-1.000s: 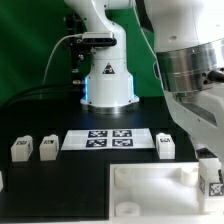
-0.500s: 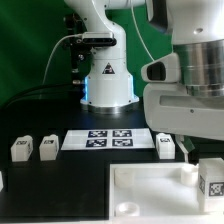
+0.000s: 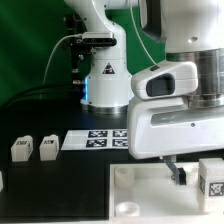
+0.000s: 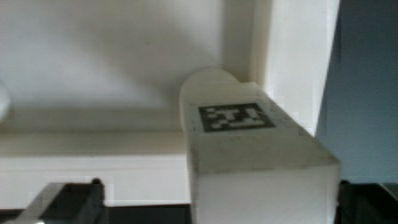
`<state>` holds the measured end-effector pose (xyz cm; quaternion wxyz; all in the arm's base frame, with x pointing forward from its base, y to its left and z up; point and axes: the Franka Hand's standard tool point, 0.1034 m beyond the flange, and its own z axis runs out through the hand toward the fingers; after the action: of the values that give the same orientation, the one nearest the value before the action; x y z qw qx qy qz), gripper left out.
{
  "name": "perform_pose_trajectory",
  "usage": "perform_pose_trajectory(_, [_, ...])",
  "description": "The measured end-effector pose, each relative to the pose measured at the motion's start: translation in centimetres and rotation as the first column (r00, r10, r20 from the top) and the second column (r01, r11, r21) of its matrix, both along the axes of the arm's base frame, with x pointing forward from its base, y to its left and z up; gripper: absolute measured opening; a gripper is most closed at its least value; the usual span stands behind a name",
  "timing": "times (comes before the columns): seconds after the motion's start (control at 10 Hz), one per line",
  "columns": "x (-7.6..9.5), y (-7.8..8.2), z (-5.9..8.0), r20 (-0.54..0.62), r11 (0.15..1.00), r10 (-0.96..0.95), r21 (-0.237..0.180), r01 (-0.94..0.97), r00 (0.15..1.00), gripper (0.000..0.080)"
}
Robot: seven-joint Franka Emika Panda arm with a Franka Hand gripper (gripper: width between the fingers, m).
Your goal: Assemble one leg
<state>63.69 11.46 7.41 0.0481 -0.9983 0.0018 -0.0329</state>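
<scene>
The leg [image 3: 212,180], a small white block with a square tag, stands at the right corner of the large white plate [image 3: 140,195] in the exterior view. My gripper [image 3: 195,176] hangs low over that corner, and one dark finger [image 3: 179,172] shows just left of the leg. In the wrist view the leg [image 4: 258,150] lies between my fingers, with its tag facing the camera. One finger [image 4: 71,200] stands clearly apart from it, and the other is at its far side. The gripper [image 4: 222,208] looks open around the leg.
Two more tagged white legs [image 3: 20,149] [image 3: 47,149] stand at the exterior view's left. The marker board [image 3: 95,140] lies behind the plate, partly hidden by my arm. The robot base [image 3: 107,80] stands at the back. The plate's raised rim shows in the wrist view [image 4: 107,160].
My hand has turned about a quarter turn, with the fingers staying nearly in place. It now hides the third loose leg and part of the marker board. The leg at the plate's corner has barely moved.
</scene>
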Motion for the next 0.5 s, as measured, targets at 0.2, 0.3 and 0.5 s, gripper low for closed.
perform_pose_trajectory(0.2, [-0.02, 0.01, -0.02, -0.003, 1.0, -0.021, 0.003, 0.021, 1.0, 0.0386])
perform_pose_trajectory(0.3, [-0.03, 0.04, -0.02, -0.017, 0.988, -0.155, 0.015, 0.155, 0.988, 0.0386])
perform_pose_trajectory(0.5, [-0.02, -0.15, -0.05, -0.042, 0.934, -0.355, 0.024, 0.356, 0.934, 0.0293])
